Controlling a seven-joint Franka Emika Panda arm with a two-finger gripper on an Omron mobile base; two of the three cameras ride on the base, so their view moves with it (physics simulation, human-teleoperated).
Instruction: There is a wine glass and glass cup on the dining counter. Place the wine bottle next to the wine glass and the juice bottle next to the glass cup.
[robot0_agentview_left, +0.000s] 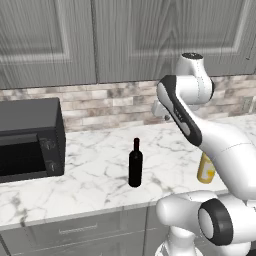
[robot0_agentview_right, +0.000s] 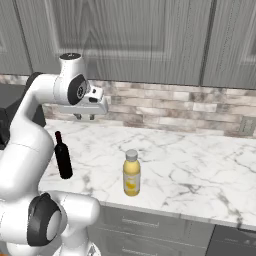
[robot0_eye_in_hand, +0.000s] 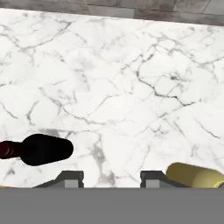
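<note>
A marble worktop (robot0_agentview_right: 200, 165) under grey cabinets, with a microwave (robot0_agentview_left: 30, 140) at its left end, holds one wine bottle (robot0_agentview_left: 135, 165) and one juice bottle (robot0_agentview_right: 131, 173), both upright near the front edge. The gripper (robot0_eye_in_hand: 111, 177) hovers high above and behind them, jaws partly open and empty, apparently readying a first pick.
</note>
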